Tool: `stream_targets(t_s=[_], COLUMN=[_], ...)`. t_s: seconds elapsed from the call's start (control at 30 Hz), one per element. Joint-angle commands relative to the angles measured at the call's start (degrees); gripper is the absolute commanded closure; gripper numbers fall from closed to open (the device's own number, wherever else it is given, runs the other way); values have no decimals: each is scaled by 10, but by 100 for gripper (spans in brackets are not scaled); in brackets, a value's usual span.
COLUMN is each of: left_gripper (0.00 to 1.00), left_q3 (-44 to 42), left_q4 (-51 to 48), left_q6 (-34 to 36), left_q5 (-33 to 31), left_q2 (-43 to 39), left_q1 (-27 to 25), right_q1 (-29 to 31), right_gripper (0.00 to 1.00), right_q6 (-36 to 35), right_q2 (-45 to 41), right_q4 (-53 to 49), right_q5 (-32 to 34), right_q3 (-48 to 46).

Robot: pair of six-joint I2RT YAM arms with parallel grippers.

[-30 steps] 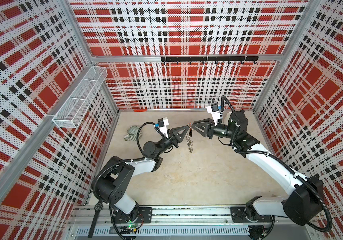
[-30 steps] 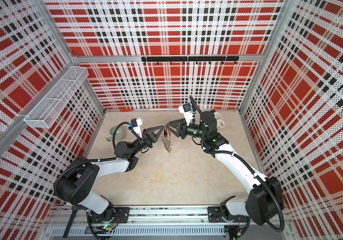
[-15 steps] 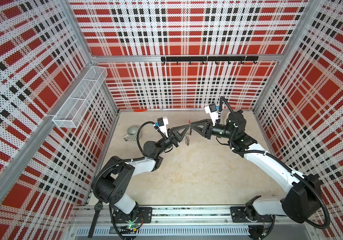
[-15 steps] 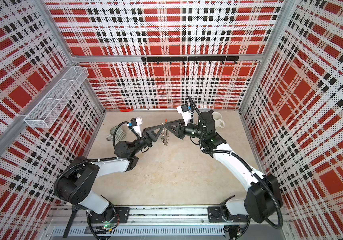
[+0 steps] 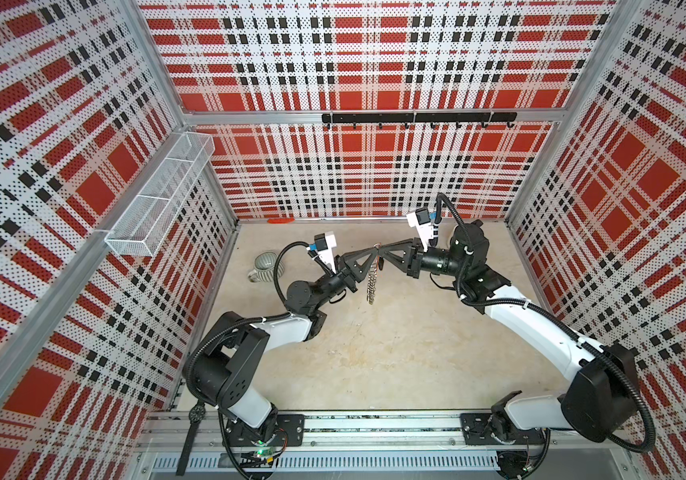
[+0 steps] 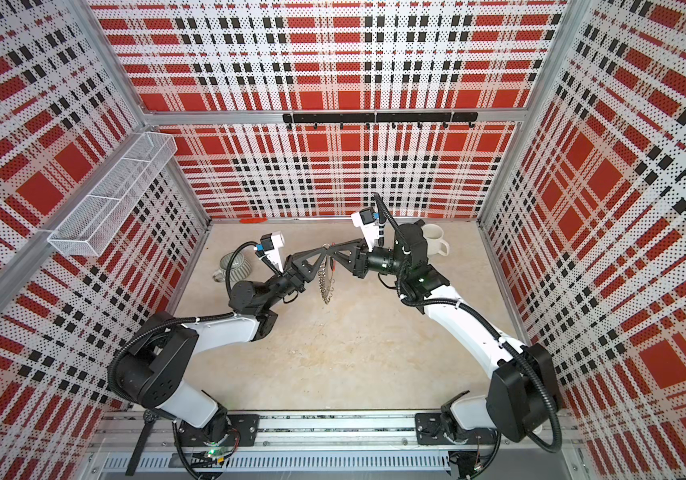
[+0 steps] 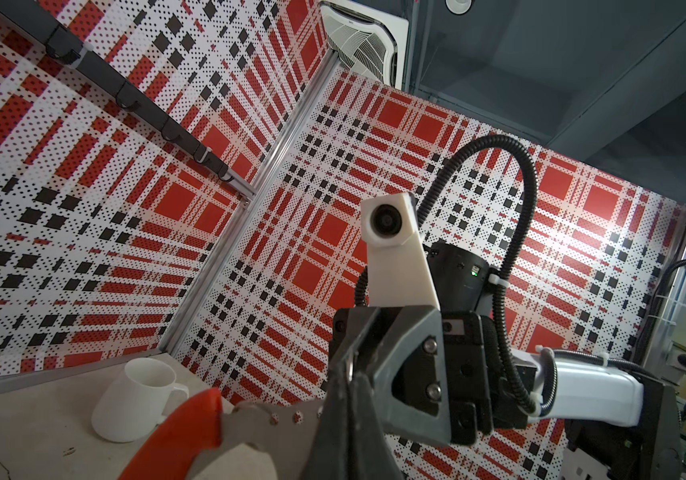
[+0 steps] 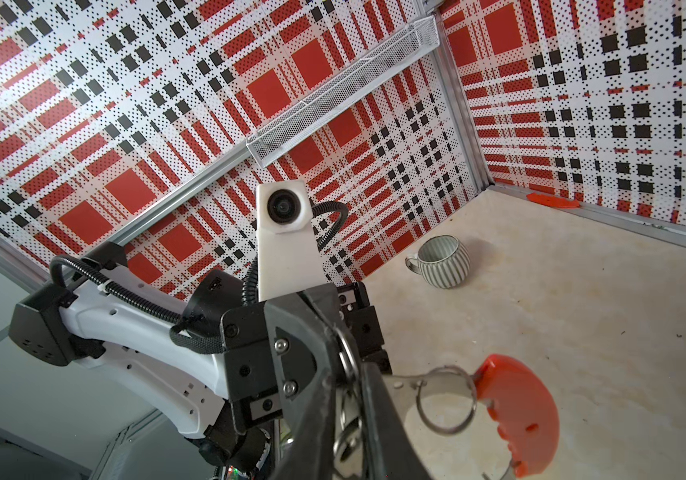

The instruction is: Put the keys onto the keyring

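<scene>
Both grippers meet tip to tip in mid-air over the middle of the table. My left gripper is shut on the grey metal of the keyring, which hangs edge-on below it with its fringe of silver wire loops. The hoop's red segment shows in both wrist views. My right gripper faces the left one, its jaws closed to a narrow slit with silver loops of the keyring pinched between them. A small dark oblong, apparently the keys' tag, hangs just under the right fingertips.
A striped grey mug stands at the back left and a white mug at the back right behind the right arm. A wire basket is on the left wall, a black hook rail on the back wall.
My right gripper has moved left up to the left gripper's tips and its jaws have closed there on the keyring's loops. The left gripper has held still, shut on the keyring.
</scene>
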Motion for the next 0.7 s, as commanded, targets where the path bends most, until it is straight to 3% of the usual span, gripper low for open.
stream_targets(t_s=[0.0,0.1,0.27,0.37,0.47,0.67], left_gripper=[100,100,99,83,74,69], left_q3=[16,13,7,-6,-22,-20], left_q4=[134,134,127,96,13,-288], left_q6=[1,1,17,56,129,392], left_q5=[0,-4,1,7,20,46], left_q2=[0,2,3,-9,-38,-122], left_q1=[0,0,0,5,15,35], right_q1=[4,4,4,4,5,9], right_gripper=[93,100,100,100,100,100], right_q6=[-3,-3,-33,-90,-171,-318], right_q2=[0,-2,-6,-11,-13,-10], right_q4=[20,18,-11,-83,-169,-293], right_q5=[-7,-6,3,34,91,204], right_q3=[-8,-8,1,25,53,102])
